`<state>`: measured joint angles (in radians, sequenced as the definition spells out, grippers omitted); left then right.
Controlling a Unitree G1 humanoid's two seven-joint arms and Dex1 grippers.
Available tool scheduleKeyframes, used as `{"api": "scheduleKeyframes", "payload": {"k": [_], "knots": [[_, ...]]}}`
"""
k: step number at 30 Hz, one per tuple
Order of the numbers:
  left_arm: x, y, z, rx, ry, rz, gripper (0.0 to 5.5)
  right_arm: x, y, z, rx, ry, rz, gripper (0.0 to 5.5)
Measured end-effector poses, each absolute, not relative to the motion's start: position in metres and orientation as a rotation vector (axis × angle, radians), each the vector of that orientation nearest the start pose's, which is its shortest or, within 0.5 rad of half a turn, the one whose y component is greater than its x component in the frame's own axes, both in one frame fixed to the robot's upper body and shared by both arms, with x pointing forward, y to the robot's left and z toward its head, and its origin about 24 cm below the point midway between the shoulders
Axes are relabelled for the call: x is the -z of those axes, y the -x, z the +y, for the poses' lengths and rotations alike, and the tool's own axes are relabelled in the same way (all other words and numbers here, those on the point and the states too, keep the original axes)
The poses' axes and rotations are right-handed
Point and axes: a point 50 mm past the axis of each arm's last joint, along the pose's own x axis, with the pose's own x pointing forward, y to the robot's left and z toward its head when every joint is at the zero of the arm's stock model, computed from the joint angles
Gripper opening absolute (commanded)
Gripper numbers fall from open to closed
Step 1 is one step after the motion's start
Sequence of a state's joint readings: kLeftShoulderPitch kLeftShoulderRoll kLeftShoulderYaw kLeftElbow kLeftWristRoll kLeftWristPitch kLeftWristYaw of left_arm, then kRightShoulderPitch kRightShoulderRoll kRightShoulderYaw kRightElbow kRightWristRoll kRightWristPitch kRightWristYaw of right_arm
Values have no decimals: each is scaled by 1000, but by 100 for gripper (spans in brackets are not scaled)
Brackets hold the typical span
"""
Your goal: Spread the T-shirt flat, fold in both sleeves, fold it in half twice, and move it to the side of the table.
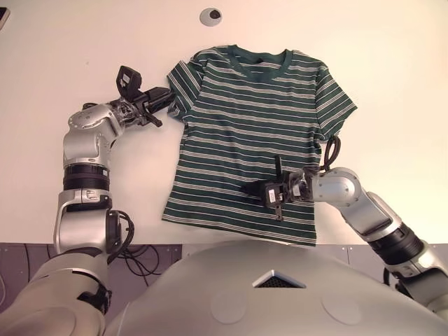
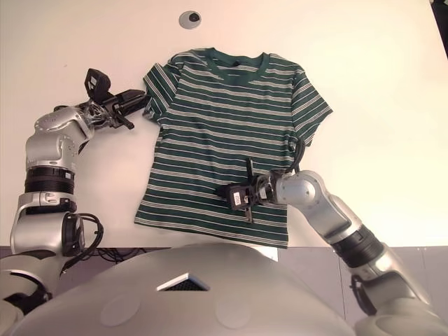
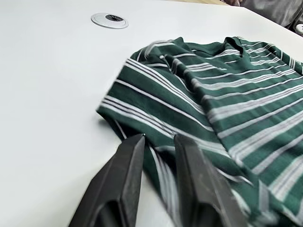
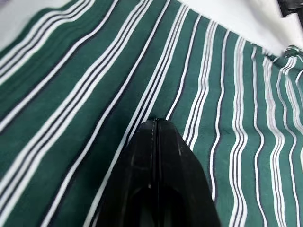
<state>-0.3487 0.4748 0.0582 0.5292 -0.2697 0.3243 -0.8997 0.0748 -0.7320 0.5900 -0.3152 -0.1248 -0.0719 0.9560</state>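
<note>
- The green, white-striped cotton T-shirt (image 1: pixel 259 133) lies face up and mostly flat on the white tabletop (image 1: pixel 392 84). Its collar is on the far side from both tools, and neither sleeve is folded in yet.
- The left tool (image 1: pixel 166 96) sits low at the shirt's left sleeve (image 3: pixel 156 101). Its two black fingers (image 3: pixel 128 161) are parted by only a narrow gap, with the sleeve hem right at their tips. I cannot tell whether any cloth is actually pinched.
- The right tool (image 4: pixel 155 122) is over the lower body of the shirt, striped cloth all around it. Its fingers are pressed fully together with nothing between them. It looks placed to pin the cloth, but I cannot confirm contact.
- A round grey cable grommet (image 1: pixel 211 16) sits in the tabletop well beyond the left tool, clear of the work.
- My read: spreading the shirt flat is still the step in hand.
- Risk one: with so narrow a gap, the fingers may close on one layer of the hem, or on none, and the sleeve then slips free partway through the pull.
- Risk two: if the right tool is not really weighing the cloth down, pulling the sleeve drags the whole shirt sideways and undoes the flat spread.
- Risk three: a low sweep may bunch the sleeve into a wrinkle.
</note>
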Motion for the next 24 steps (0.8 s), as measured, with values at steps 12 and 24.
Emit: {"api": "scheduleKeyframes", "payload": {"k": [12,24], "knots": [[-19,-282,241,700,55,558,109,-36,-149,-140,-1605,760,297,0],[-26,-240,241,843,-52,567,109,-35,-154,-142,-1575,768,296,0]]}}
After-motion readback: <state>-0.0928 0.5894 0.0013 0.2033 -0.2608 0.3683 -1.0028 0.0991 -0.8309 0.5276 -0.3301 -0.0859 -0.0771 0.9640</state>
